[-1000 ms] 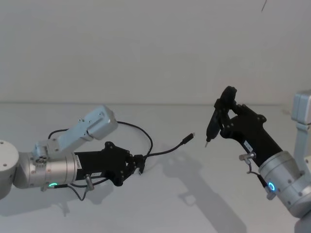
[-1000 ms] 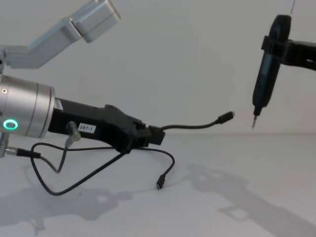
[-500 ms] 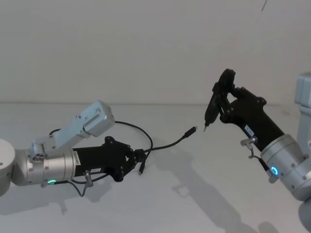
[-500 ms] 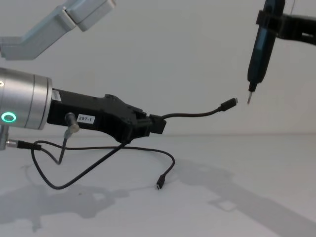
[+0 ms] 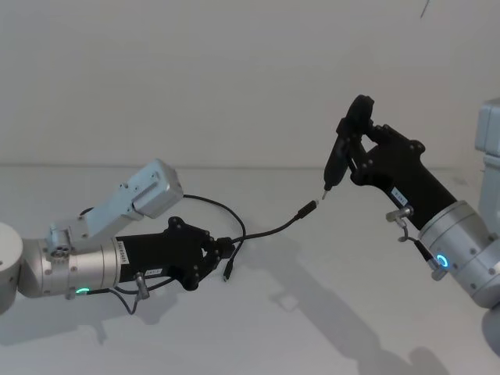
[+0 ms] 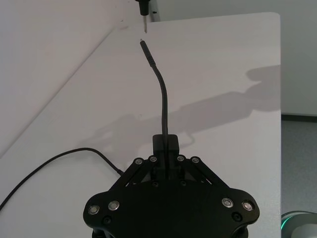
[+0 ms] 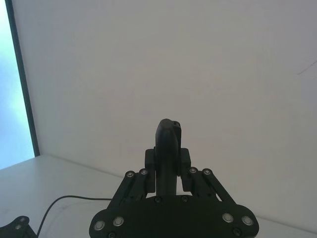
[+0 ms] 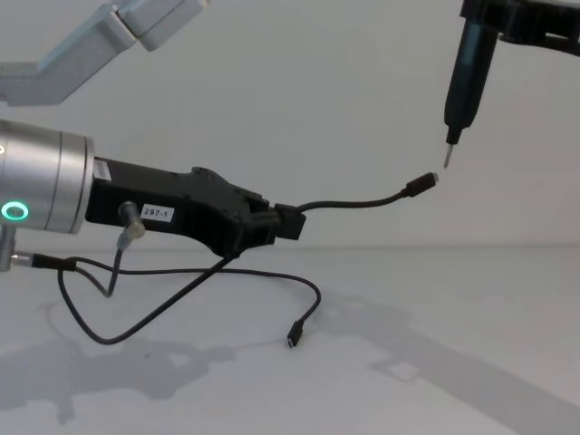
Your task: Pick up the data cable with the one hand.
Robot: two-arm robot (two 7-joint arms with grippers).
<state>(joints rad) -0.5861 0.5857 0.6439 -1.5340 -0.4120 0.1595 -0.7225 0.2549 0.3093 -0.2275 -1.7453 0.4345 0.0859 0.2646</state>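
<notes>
The robot's left hand (image 5: 222, 252), at lower left of the head view, has its fingers pressed together on the cable partway along its length (image 5: 273, 230), holding it clear of the white surface (image 5: 312, 312). From that grip the free stretch of cable runs up and to the right towards the middle of the frame. Its plug end points at the metal tip of a slim black tool (image 5: 341, 152) and stops just short of it.

In the chest view the same stretch of cable (image 8: 353, 204) lies almost level, from the left hand (image 8: 283, 224) at centre left and curving slightly upward to the right. Its plug sits just below the tip of the tool (image 8: 467, 72), which hangs down from the upper right corner. The rest of the cable droops behind the grip, loops over the surface (image 8: 435, 362) at lower left, and ends in a second plug near the bottom centre.

In the left wrist view the cable (image 6: 163, 99) rises straight out of the left hand (image 6: 166, 151) and bends towards the upper left.

The right hand (image 5: 358, 158), at right of the head view, is clamped around the tool, which stands tilted with its tip down and to the left. In the right wrist view the tool (image 7: 168, 144) sits upright between the fingers of the right hand (image 7: 168, 171).
</notes>
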